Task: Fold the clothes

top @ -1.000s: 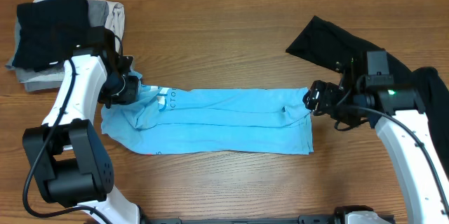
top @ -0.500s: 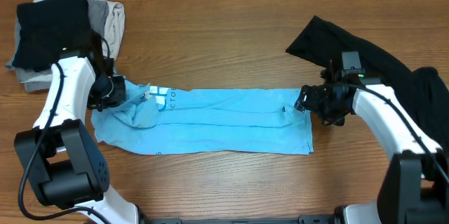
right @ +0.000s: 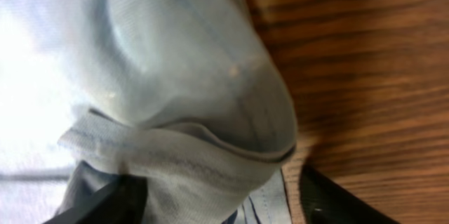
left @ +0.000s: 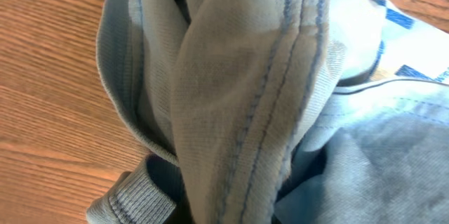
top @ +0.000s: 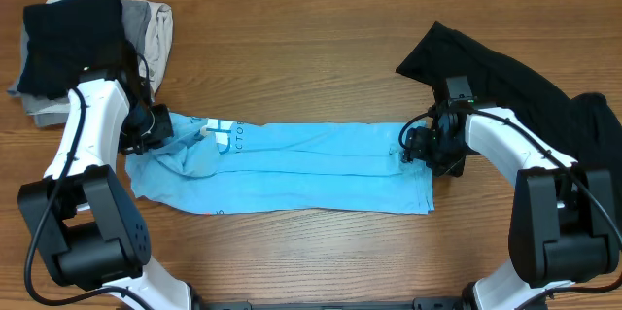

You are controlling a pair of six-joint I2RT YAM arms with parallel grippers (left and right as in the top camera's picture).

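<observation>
Two grippers work on one light blue T-shirt [top: 311, 169], a long strip mid-table: left gripper [top: 160, 127] closed on its left end, right gripper [top: 416, 145] still closing on its right. One black garment [top: 496, 72] lies far right; one black piece [top: 68, 38] tops one grey cloth [top: 160, 23] far left.

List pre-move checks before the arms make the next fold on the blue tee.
1. Left gripper holding the light blue T-shirt's left end: fabric bunched there, fingers hidden in the wrist view: cannot tell.
2. Right gripper at the right end: fabric lies between its fingers, still closing: not ok.
3. Shirt middle flat in a long strip: ok.
4. Left end smooth: not ok, crumpled.
5. Black garment off the strip: ok.
6. Folded stack clear of the shirt: ok.
</observation>
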